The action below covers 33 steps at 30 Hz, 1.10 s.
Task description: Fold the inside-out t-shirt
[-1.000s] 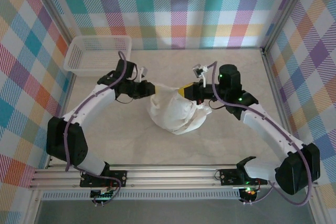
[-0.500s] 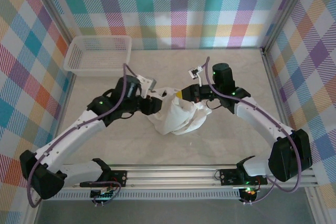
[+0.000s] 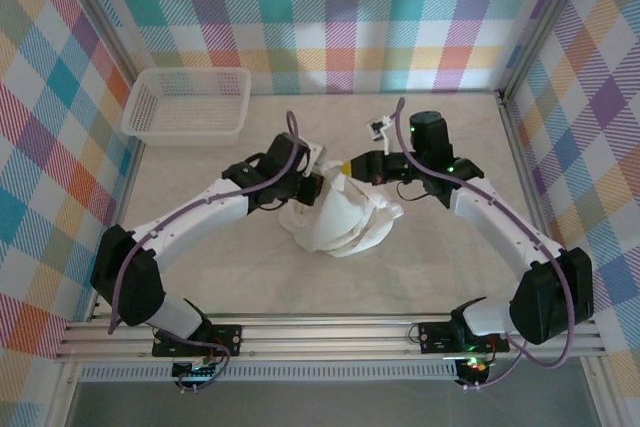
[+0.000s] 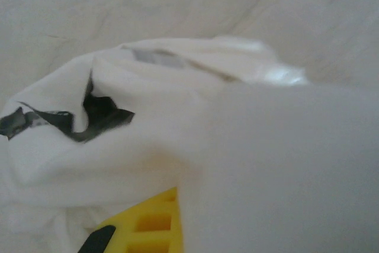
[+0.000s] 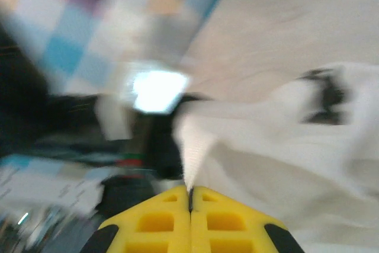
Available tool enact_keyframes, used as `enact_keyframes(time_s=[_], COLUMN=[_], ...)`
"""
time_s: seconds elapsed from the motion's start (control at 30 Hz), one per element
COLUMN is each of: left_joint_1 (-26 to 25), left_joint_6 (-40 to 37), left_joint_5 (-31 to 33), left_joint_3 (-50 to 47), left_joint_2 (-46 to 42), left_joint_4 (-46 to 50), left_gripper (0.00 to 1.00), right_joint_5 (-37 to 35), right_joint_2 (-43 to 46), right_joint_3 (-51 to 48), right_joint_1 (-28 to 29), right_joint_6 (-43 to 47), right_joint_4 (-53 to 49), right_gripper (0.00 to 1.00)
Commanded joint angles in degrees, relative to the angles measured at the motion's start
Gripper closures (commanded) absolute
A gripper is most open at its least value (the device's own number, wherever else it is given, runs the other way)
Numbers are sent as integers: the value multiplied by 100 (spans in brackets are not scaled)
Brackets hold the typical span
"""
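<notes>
The inside-out t-shirt (image 3: 342, 224) is a bunched white heap at the table's middle, its top edge drawn up between both arms. My left gripper (image 3: 316, 185) is at the heap's upper left. In the left wrist view one yellow finger (image 4: 147, 224) shows, and white cloth (image 4: 254, 164) runs from its inner edge and hides the other finger. My right gripper (image 3: 352, 164) is at the heap's top, a little right of the left one. In the right wrist view my right gripper (image 5: 190, 192) has its yellow fingers pressed together on a peak of the shirt's cloth (image 5: 195, 146).
A white mesh basket (image 3: 188, 105) stands at the back left, apart from the shirt. Checked walls close the table on three sides. Bare tabletop (image 3: 250, 277) lies in front of the heap, between it and the arm bases.
My left arm has swung right and forward, bringing its gripper close to the right one at the shirt's top. The right gripper has shifted slightly back. The heap is about as wide as before.
</notes>
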State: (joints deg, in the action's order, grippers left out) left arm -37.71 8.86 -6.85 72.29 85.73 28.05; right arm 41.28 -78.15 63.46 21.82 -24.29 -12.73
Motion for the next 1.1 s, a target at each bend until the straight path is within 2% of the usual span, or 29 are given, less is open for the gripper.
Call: enact_keyframes(time_s=[0.0, 0.03, 0.07, 0.1, 0.13, 0.2, 0.27, 0.33, 0.4, 0.47, 0.57, 0.67, 0.73, 0.8, 0.87, 1.0, 1.03, 1.07], left_joint_1=[675, 822, 862, 871, 880, 914, 939, 957, 951, 950, 887, 625, 464, 357, 281, 141, 124, 124], left_joint_6=[1258, 1677, 1991, 2175, 2257, 2245, 2313, 2416, 2527, 2569, 2634, 2633, 2739, 2898, 3040, 3190, 3207, 3218], left_joint_5=[-2152, -2930, -3366, -3541, -3586, -3518, -3245, -2993, -2738, -2505, -1934, -1131, -713, -479, -254, -90, -67, -22], left_joint_3=[555, 518, 442, 418, 467, 666, 781, 817, 891, 1050, 1298, 1500, 1582, 1620, 1667, 1757, 1775, 1783], left_joint_2=[-291, -345, -437, -508, -573, -556, -498, -452, -393, -338, -350, -411, -422, -413, -405, -429, -446, -477], left_joint_4=[494, 218, -90, -210, -155, 159, 354, 429, 544, 648, 784, 833, 826, 784, 772, 716, 718, 763], left_gripper=[100, 100, 100, 100, 100, 100, 100, 100, 100, 100, 100, 100, 100, 100, 100, 100, 100, 100], right_joint_5=[-1851, -1944, -1864, -1660, -1320, -871, -1022, -1386, -1802, -2553, -3455, -3779, -4039, -4271, -4357, -5260, -5466, -5639], right_joint_2=[-743, -1081, -1385, -1581, -1673, -1418, -841, -154, 564, 1226, 1584, 1197, 729, 239, -244, -1115, -1277, -1384], right_joint_3=[13, 61, 208, 371, 524, 466, 233, -96, -538, -981, -1279, -1211, -916, -629, -399, 418, 565, 665], right_joint_1=[-537, -527, -524, -520, -524, -525, -523, -470, -183, 575, 1710, 2371, 2620, 2704, 2717, 2713, 2693, 2650], right_joint_6=[753, 1183, 1398, 1458, 1424, 1213, 859, 427, -21, -348, -1114, -2085, -2364, -2619, -2555, -2377, -2280, -2114], right_joint_4=[-768, -771, -855, -998, -1091, -866, -673, -519, -287, 33, 525, 1112, 1199, 1249, 1556, 649, 455, 311], right_gripper=[100, 100, 100, 100, 95, 78, 63, 60, 60, 59, 54, 48, 38, 25, 17, 15, 19, 27])
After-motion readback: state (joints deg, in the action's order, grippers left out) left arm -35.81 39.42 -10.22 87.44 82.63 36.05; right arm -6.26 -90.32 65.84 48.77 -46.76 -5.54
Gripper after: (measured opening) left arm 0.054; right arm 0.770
